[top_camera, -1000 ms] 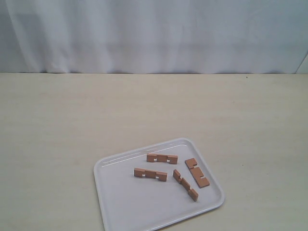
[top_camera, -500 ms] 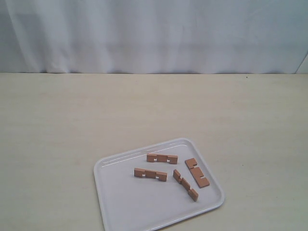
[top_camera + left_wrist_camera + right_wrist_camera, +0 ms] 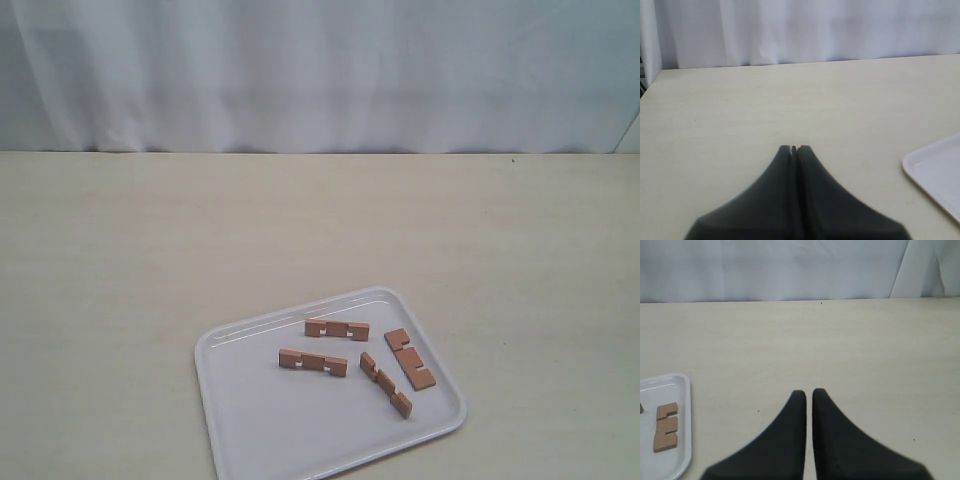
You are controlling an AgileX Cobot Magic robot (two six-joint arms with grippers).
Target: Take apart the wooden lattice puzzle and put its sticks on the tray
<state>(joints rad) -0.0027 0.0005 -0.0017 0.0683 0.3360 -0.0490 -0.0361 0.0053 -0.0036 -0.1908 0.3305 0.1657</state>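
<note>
Pale table: sticks laid on tray, well apart from left gripper, right gripper; both closed, empty.

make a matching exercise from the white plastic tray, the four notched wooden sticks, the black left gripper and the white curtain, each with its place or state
1 white rectangular plastic tray
2 four light-brown notched wooden sticks
3 black left gripper
4 white curtain

A shut, holding nothing
B hanging behind the beige table
C loose, none interlocked
D flat on the table

Pairs: 1-D, 2-C, 3-A, 4-B
</note>
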